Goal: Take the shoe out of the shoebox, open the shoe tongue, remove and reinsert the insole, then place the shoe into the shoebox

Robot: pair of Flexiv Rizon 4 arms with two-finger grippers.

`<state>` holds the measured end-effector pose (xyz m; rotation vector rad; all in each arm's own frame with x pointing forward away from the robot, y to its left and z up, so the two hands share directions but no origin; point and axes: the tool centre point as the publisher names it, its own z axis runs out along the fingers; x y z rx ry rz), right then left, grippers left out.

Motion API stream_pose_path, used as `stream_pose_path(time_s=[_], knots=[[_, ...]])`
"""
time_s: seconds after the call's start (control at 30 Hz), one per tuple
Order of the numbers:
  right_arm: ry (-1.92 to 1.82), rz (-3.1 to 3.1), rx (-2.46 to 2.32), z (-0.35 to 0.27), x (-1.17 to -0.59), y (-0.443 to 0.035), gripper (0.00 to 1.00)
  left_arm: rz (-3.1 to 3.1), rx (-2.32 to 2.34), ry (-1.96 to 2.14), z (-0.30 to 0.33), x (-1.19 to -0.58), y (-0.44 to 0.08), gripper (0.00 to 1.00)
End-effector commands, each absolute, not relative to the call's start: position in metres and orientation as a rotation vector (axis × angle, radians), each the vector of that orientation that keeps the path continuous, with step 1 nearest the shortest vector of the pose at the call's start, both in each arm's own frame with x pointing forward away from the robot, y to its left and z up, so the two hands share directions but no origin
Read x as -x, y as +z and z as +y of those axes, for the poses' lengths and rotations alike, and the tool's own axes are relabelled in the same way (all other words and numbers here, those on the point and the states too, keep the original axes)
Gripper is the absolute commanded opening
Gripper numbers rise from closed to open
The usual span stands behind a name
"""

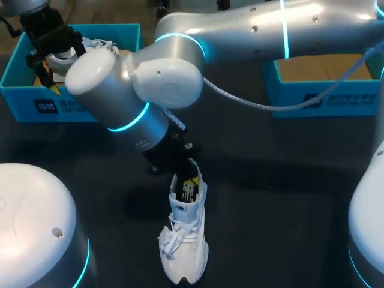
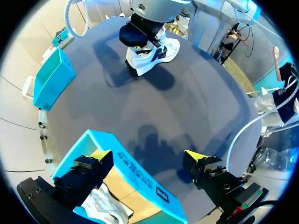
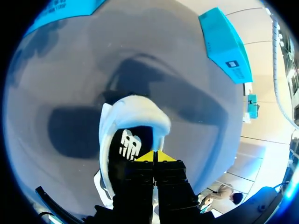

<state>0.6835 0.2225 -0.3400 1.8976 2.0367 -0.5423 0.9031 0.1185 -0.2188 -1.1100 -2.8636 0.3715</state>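
Shoe (image 1: 183, 246) near the tabletop's (image 1: 288, 198) front edge: lying lengthwise, toe to that edge, heel pointing away, right under the right claw (image 3: 154, 157). Clenching there, seemingly pinching the insole (image 3: 128, 144) at its heel end. At the far right corner, right shoebox (image 1: 324, 99) showing its bare floor. At the far left corner, left shoebox (image 1: 72, 108) holding a second shoe (image 1: 101, 44); left claw (image 2: 148, 157) hanging released astride its wall, well apart from the work.

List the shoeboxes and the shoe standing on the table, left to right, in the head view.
left teal shoebox → white shoe on the table → right teal shoebox
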Motion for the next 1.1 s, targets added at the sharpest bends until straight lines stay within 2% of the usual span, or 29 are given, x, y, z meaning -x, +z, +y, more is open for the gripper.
stream_pose_path(time_s=[0.03,0.67,0.93,1.1], knots=[[-0.561,2.056,-1.878,0.227,-0.687,-0.348,0.0,-2.864,1.11,0.367,0.119,-0.903,-0.219,1.0],[-0.536,2.247,-1.947,0.217,-0.693,-0.397,0.0,-2.864,1.11,0.367,0.119,-0.903,-0.219,1.0],[-0.534,2.277,-1.92,0.219,-0.699,-0.356,0.0,-2.864,1.11,0.367,0.119,-0.903,-0.219,1.0],[-0.574,2.299,-1.873,0.214,-0.701,-0.35,0.0,-2.864,1.11,0.367,0.119,-0.903,-0.219,1.0]])
